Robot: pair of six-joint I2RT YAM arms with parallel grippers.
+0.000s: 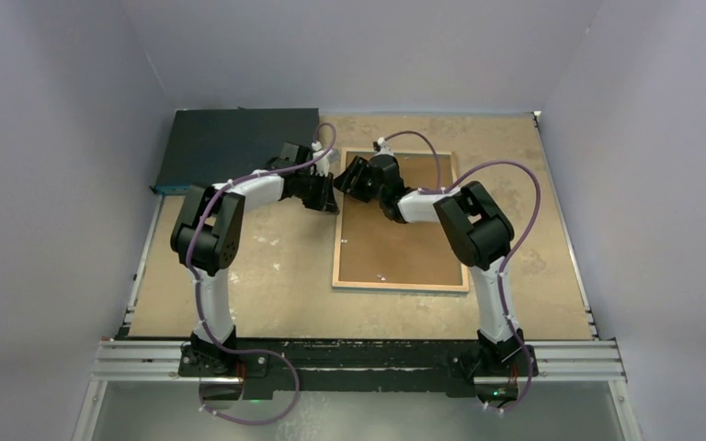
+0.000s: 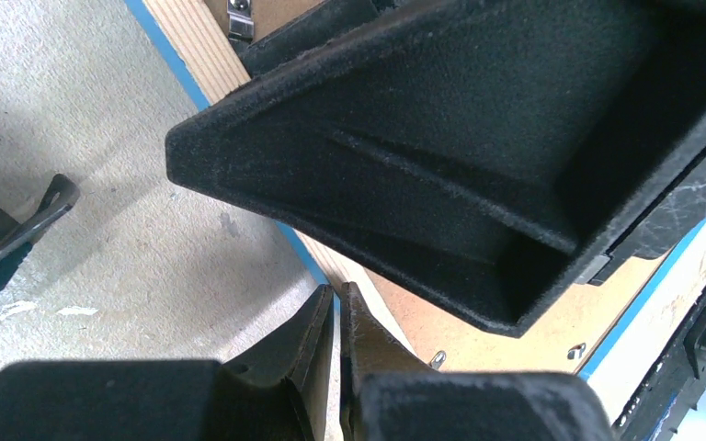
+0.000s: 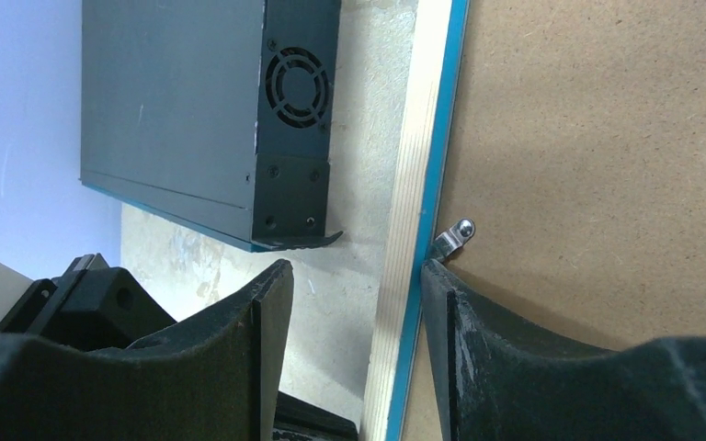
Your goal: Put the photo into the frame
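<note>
The frame (image 1: 400, 288) lies face down in the middle of the table, its wood-coloured back rim up and a thin blue edge showing. The plain brown backing board (image 1: 395, 239) fills it. The photo is out of view. My right gripper (image 1: 349, 175) is open at the frame's far left corner. In the right wrist view (image 3: 354, 271) its fingers stand either side of the frame's left rim (image 3: 414, 165), one fingertip (image 3: 437, 276) beside a metal clip (image 3: 450, 237). My left gripper (image 1: 331, 195) is shut, with nothing seen between its fingers (image 2: 337, 292), just over the frame's left rim (image 2: 193, 46).
A dark flat box (image 1: 239, 147) with a fan grille lies at the far left, close to the frame's corner, and shows in the right wrist view (image 3: 193, 110). The two grippers are almost touching each other. Grey walls enclose the table on three sides.
</note>
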